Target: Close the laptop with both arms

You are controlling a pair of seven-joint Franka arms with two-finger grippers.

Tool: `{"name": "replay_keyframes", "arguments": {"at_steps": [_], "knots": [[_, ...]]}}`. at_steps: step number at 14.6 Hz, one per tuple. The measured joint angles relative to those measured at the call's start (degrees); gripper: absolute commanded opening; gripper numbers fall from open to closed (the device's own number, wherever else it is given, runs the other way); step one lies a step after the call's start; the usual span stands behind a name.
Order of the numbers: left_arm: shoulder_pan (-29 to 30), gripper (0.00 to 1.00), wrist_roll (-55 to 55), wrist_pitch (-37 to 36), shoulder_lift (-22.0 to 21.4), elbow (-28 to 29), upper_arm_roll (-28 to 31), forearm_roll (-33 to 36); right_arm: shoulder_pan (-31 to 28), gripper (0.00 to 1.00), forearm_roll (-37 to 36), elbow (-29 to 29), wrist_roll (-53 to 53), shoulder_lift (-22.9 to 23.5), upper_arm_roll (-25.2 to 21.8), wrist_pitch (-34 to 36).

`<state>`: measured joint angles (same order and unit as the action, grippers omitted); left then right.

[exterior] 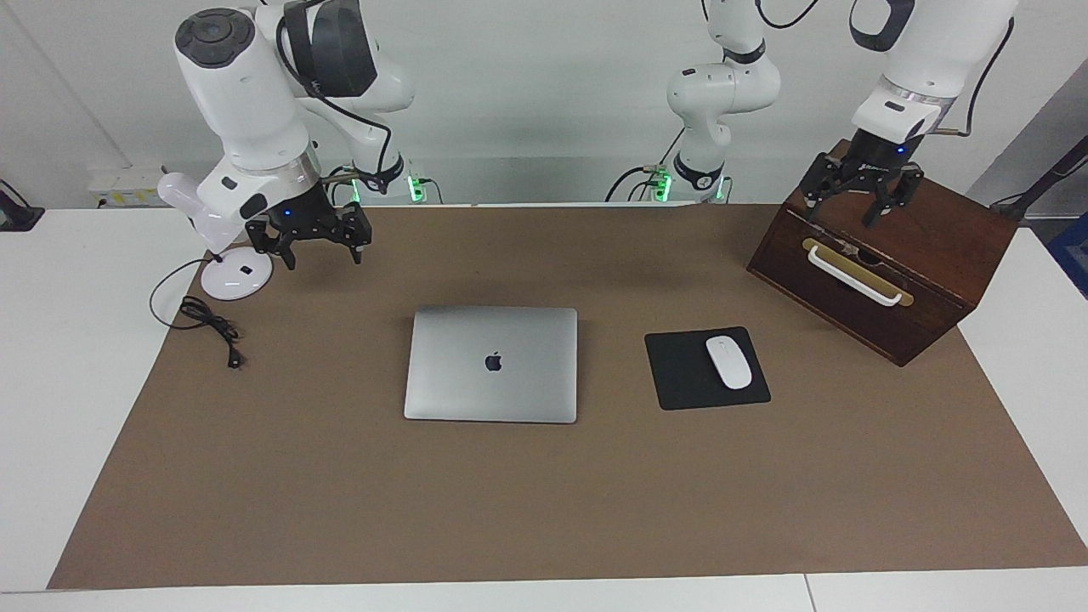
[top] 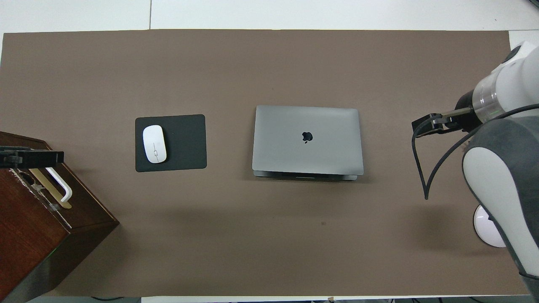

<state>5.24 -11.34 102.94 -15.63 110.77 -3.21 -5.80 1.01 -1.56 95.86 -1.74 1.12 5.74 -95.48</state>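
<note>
Facing view shows the laptop (exterior: 491, 364) lying shut and flat at the middle of the bench (exterior: 544, 501), so the task looks finished. Its logo side faces up, its long axis runs between the arms' ends of the bench, and the overhead view suggests the hinge edge lies away from the robots. Beside it, toward the left arm's end, a white mouse (exterior: 728, 362) sits on a black mouse pad (exterior: 684, 374). The left end effector (exterior: 860, 189) hangs released over the wooden box (exterior: 901, 246). The right end effector (exterior: 310, 235) hovers released just beside the desk lamp (exterior: 223, 238), well clear of the lid, likely parked.
</note>
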Motion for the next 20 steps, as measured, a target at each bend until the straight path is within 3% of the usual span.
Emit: {"name": "replay_keyframes", "arguments": {"at_steps": [8, 12, 20], "knots": [[1.22, 1.0, 1.28, -14.04, 9.22, -17.55, 0.0, 2.8, 0.79, 1.0, 1.36, -3.34, -0.14, 0.03, -1.99, 2.88], [1.22, 1.0, 2.44, -15.2, 11.94, -18.64, -0.08, 3.52, 0.8, 1.0, 1.87, -3.36, -1.1, 0.12, -2.34, 2.88], [1.23, 1.0, 2.71, -15.17, 12.1, -18.73, -0.09, 4.14, 0.83, 1.0, 1.94, -3.36, -1.11, 0.15, -2.57, 2.88]]}}
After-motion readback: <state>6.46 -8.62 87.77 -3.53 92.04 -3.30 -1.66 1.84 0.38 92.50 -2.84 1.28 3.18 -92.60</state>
